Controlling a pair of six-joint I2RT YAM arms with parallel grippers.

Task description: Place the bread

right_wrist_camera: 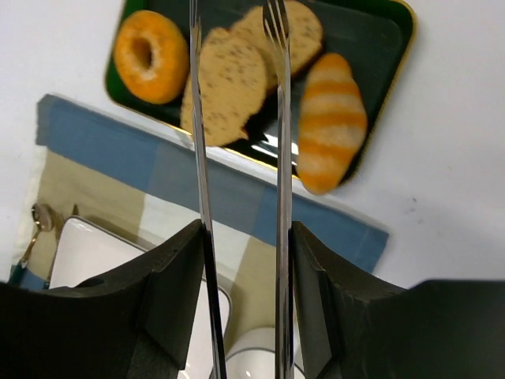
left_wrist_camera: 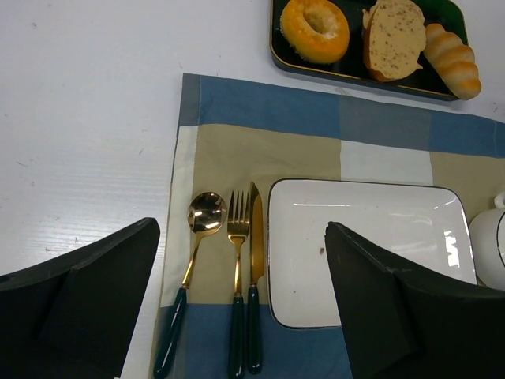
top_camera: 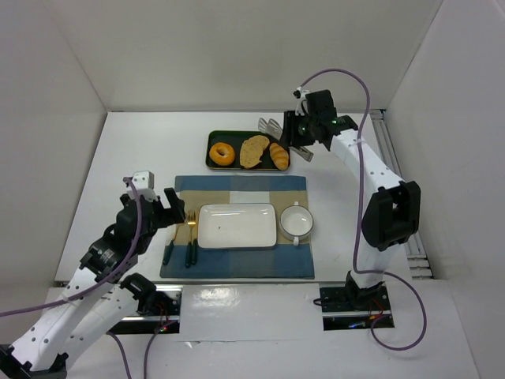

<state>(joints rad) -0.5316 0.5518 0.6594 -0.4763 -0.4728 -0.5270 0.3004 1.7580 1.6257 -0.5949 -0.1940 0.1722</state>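
— White table (top_camera: 126,158), plate (top_camera: 237,225), tray (top_camera: 237,136): why's our right gripper (right_wrist_camera: 246,237) clamped on tongs (right_wrist_camera: 282,158) while the left gripper (left_wrist_camera: 241,233) gapes empty?
— Hygiene, we reckon; the bread (right_wrist_camera: 166,59) sits trayed beyond those jaws, just left of the tong tips.

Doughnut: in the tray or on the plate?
In the tray: the doughnut sits at its left end beside the brown slice; white plate bare.

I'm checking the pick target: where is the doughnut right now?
In the top view, the doughnut lies at the left end of the dark tray, beside the brown slice, just beyond the placemat.
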